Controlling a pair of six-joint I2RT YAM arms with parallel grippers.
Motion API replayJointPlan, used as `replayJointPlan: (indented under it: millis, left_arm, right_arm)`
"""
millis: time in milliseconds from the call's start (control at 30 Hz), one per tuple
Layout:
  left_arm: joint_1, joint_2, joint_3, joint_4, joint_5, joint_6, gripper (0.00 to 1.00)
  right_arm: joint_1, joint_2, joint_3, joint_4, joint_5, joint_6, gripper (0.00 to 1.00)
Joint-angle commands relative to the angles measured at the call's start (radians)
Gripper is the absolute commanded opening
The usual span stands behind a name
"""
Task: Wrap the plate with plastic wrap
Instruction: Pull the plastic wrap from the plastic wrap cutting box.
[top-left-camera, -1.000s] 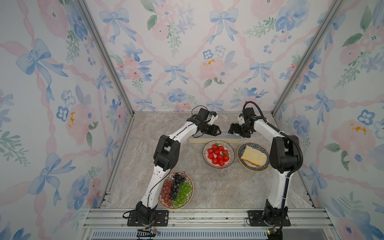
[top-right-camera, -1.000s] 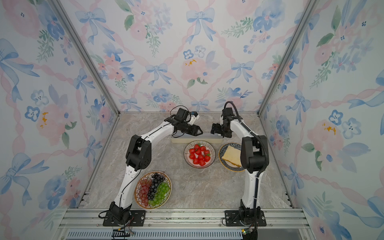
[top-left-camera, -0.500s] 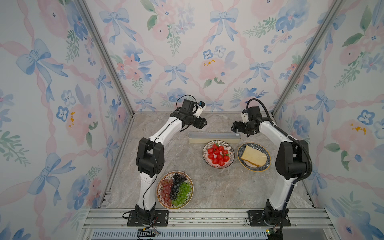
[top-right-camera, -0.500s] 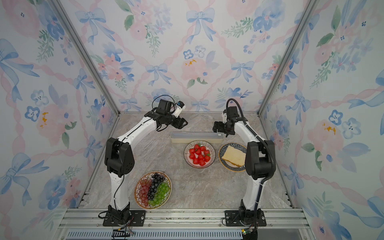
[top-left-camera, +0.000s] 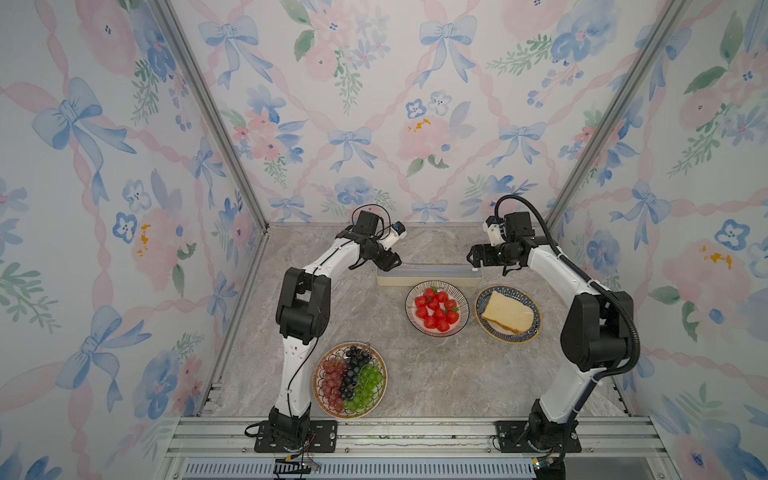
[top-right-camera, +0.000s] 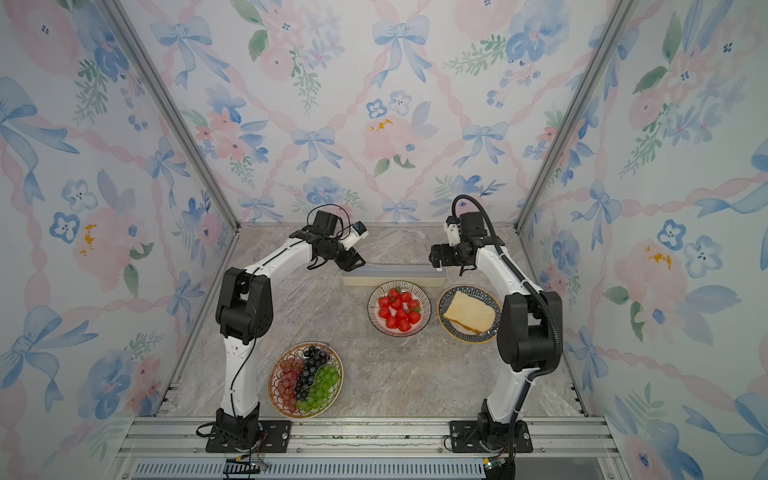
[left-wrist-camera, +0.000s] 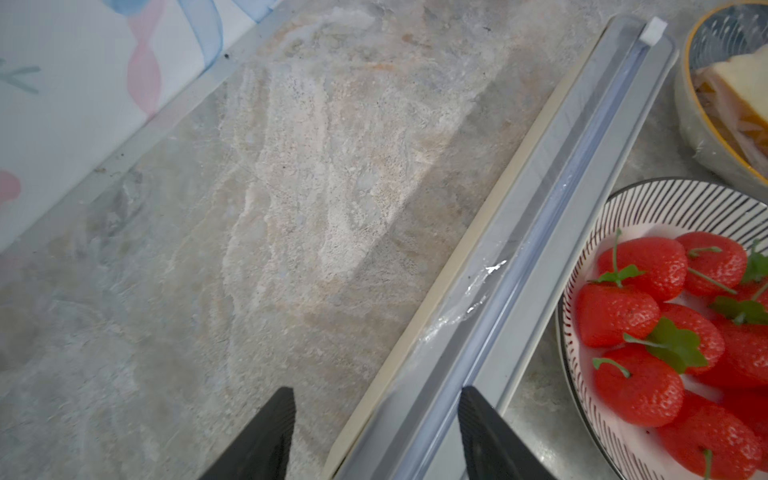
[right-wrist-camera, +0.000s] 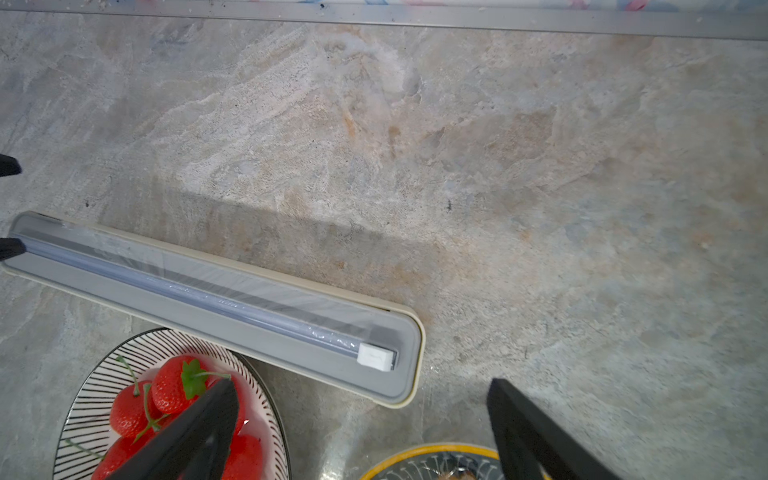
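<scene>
The grape plate (top-left-camera: 318, 374) stands well apart from the box (top-left-camera: 428, 277), to its left and toward the near edge of the table (top-left-camera: 436, 374).

The left gripper (top-left-camera: 390, 262) hangs over the left end of the box. Its jaws are moderately apart and grip nothing. In the left wrist view one finger (left-wrist-camera: 270, 436) is over the bare table just beside the box and the other is over the grey top.

The box lies flat near the back wall. The plastic wrap (left-wrist-camera: 465, 299) is on its grey top, a thin clear film along the slot with a small crinkled shiny edge. The white slider (right-wrist-camera: 375, 356) sits at the right end of the slot.

The strawberry plate (top-left-camera: 410, 309) is just in front of the box. Whether they touch, I cannot tell.

The right gripper (top-left-camera: 473, 255) hovers just beside the right end of the box, jaws wide apart and empty.

The bread plate (top-left-camera: 519, 296) is in front of the right end of the box, just beside the strawberry plate.
</scene>
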Motion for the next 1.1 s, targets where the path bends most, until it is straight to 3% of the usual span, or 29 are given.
replayJointPlan:
  millis: [0,700,933,1067]
  left_arm:
    - [0.000,0.038,0.030,-0.011,0.063,0.036,0.65]
    - [0.000,0.148,0.069,-0.019,0.150,0.035,0.53]
    - [0.001,0.157,0.036,-0.033,0.199,0.057,0.33]
    - [0.010,0.145,0.022,-0.042,0.259,0.076,0.12]
  right_arm:
    - [-0.005,-0.016,-0.016,-0.012,-0.015,-0.017,0.95]
    - [0.020,0.001,0.007,-0.030,-0.027,-0.041,0.95]
    - [0.043,0.030,0.072,-0.059,-0.078,-0.162,0.95]
    - [0.053,0.048,0.117,-0.082,-0.160,-0.235,0.94]
